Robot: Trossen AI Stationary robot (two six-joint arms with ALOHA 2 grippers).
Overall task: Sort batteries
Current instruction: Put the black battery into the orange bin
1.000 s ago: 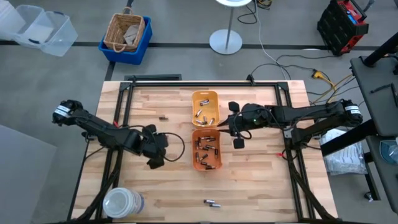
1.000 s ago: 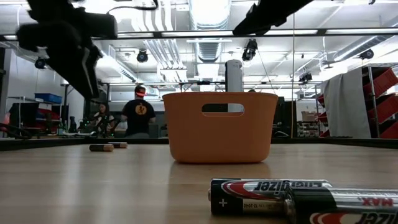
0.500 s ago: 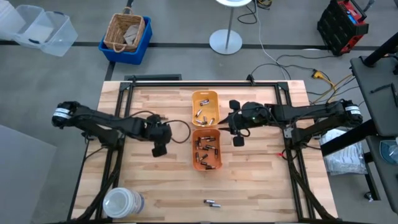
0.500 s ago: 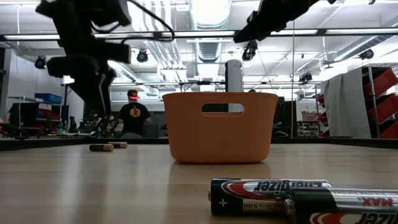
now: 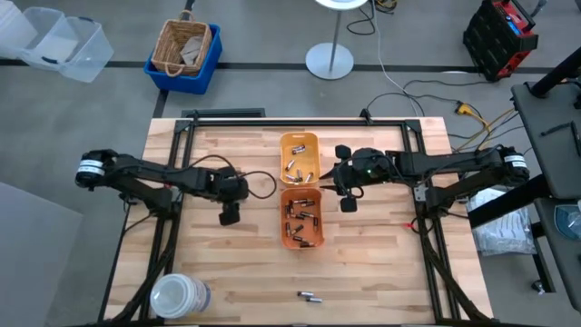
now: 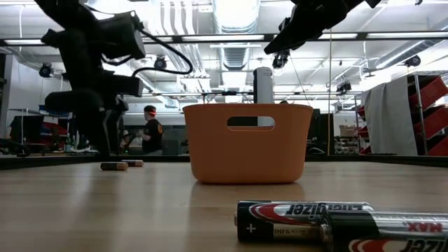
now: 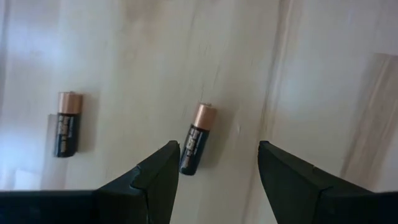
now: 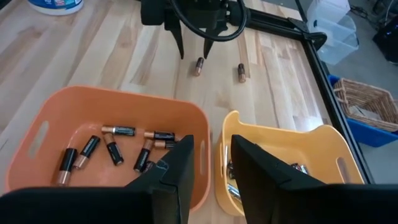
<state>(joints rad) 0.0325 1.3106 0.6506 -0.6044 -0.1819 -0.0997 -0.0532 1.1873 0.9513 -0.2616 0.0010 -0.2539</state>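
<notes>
Dark left gripper point(image 7: 214, 163) has moved over two batteries point(image 7: 197, 139).

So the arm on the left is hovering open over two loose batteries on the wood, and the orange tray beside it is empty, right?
Not quite: the orange tray holds several batteries, as the right wrist view shows. The rest stands: the left gripper hangs open over two loose batteries on the wood.

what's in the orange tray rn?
The orange tray holds about seven dark, copper-tipped batteries lying loose on its floor. The right end effector hides the near corner, so more may lie there.
</notes>
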